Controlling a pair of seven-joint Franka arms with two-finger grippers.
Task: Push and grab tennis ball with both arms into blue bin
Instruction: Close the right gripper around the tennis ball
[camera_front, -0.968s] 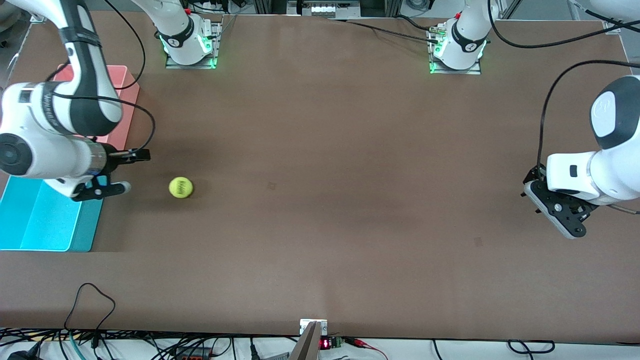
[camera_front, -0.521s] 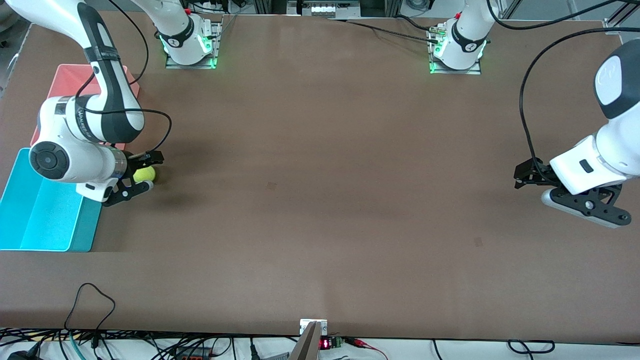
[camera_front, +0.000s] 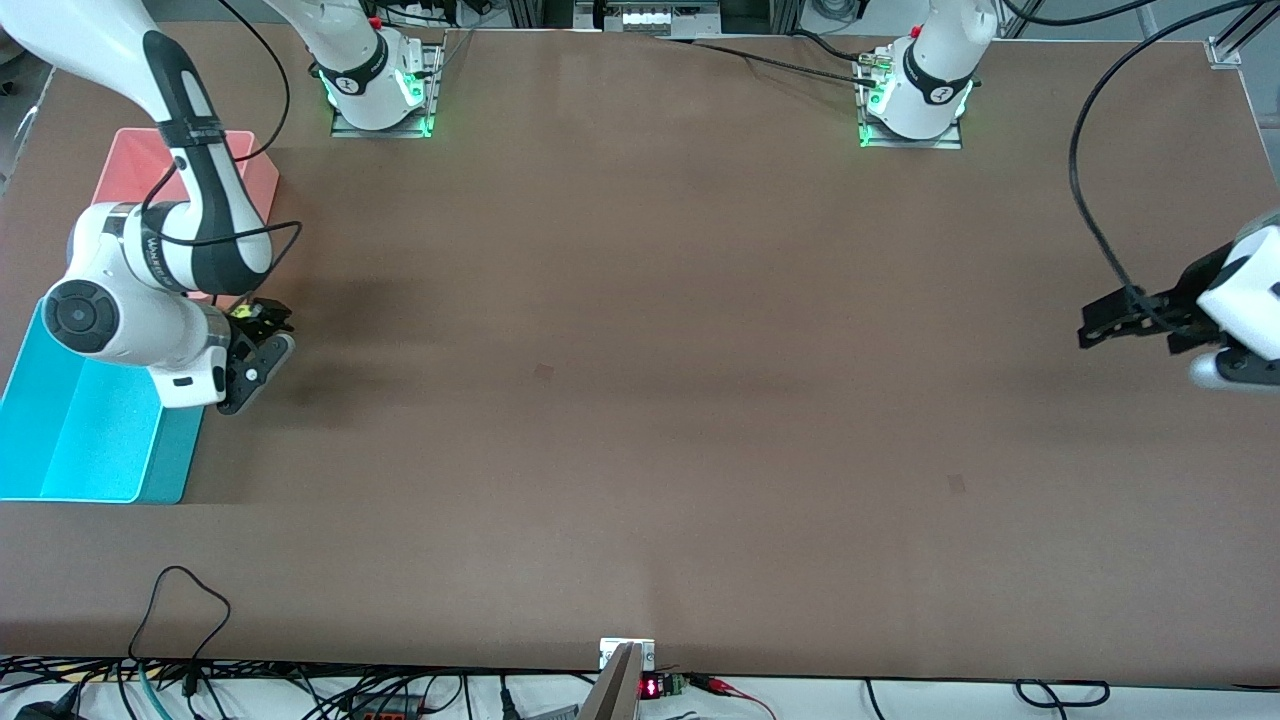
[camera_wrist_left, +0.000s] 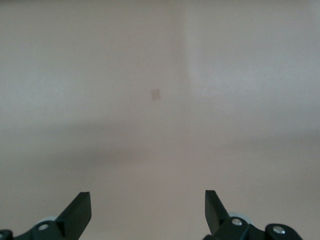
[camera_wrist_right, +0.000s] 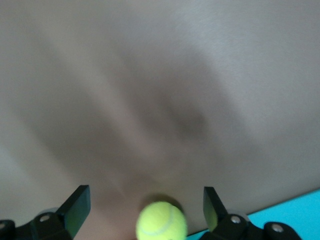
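The tennis ball (camera_wrist_right: 161, 221) lies on the brown table below the open fingers of my right gripper (camera_wrist_right: 145, 200). In the front view only a sliver of the ball (camera_front: 243, 312) shows under the right gripper (camera_front: 266, 332), right beside the blue bin (camera_front: 70, 430). A corner of the blue bin (camera_wrist_right: 300, 207) also shows in the right wrist view. My left gripper (camera_front: 1112, 326) hangs open and empty over the left arm's end of the table; its own view shows the left gripper (camera_wrist_left: 147, 202) over bare tabletop.
A pink bin (camera_front: 140, 160) stands next to the blue bin, farther from the front camera, partly covered by the right arm. Cables lie along the table's near edge (camera_front: 180, 600).
The ball rolled toward the blue bin and now sits below the right gripper's fingers, which are not yet around it. The left arm drew back toward its end of the table.
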